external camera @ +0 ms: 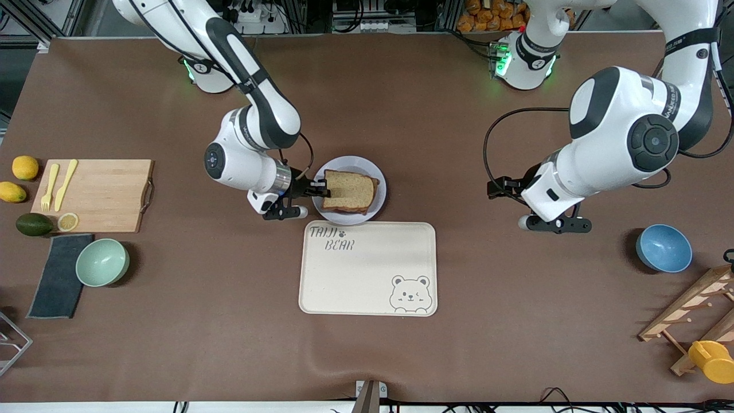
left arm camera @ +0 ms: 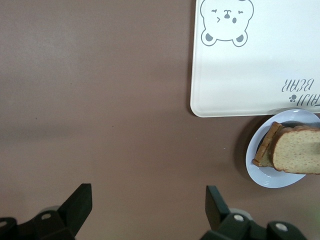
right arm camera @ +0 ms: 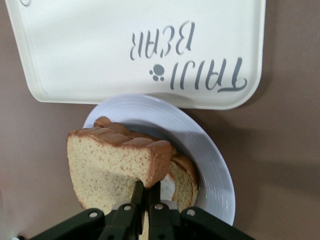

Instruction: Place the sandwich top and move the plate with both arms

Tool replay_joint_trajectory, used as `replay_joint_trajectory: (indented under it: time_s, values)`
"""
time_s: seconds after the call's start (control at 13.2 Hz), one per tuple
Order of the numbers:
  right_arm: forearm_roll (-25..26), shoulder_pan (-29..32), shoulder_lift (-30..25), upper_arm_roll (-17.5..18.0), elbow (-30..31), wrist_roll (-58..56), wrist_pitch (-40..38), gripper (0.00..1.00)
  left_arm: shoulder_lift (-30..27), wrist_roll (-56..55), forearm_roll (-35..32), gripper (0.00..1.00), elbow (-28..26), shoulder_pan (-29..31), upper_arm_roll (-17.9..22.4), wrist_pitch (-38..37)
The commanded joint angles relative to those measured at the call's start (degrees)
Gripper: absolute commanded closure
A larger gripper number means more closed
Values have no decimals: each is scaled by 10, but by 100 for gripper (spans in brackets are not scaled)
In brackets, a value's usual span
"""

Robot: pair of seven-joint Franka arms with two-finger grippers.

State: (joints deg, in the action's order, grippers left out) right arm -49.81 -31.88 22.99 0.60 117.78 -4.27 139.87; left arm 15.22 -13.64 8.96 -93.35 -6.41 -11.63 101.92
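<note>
Bread (external camera: 348, 190) hung over the plate (external camera: 375, 172), pinched at its edge in your right gripper (external camera: 319, 187); your left gripper (external camera: 498, 188) waited wide open, well apart.

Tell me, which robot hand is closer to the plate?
The right. The right gripper is over the plate rim, jaws shut on the sandwich top. The left gripper hangs open over bare table toward the left arm's end.

Both arms are glossy white with black joint sections: the right arm (external camera: 252, 137), the left arm (external camera: 619, 137). Each base glows green. Black cables loop beside each wrist. Each tool is black, the right tool (external camera: 319, 189), the left tool (left arm camera: 149, 206), with small silver screws.
</note>
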Motion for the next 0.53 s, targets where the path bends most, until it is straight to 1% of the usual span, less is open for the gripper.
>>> replay_joint_trajectory:
  time_s: [0.0, 0.15, 0.3, 0.46]
  values:
    - [-15, -10, -12, -6, 24, -6, 9, 100, -17, 11, 13, 0, -18, 5, -1, -1]
    - [-15, -14, -15, -6, 30, -5, 9, 100, -22, 11, 13, 0, -22, 7, -1, -1]
    - [-38, -34, -14, -6, 37, -5, 32, 100, -26, 32, 13, 0, -28, 16, -1, -1]
    - [-41, -35, -12, -6, 36, -2, 31, 100, -27, 47, 13, 0, -33, 24, -1, -1]
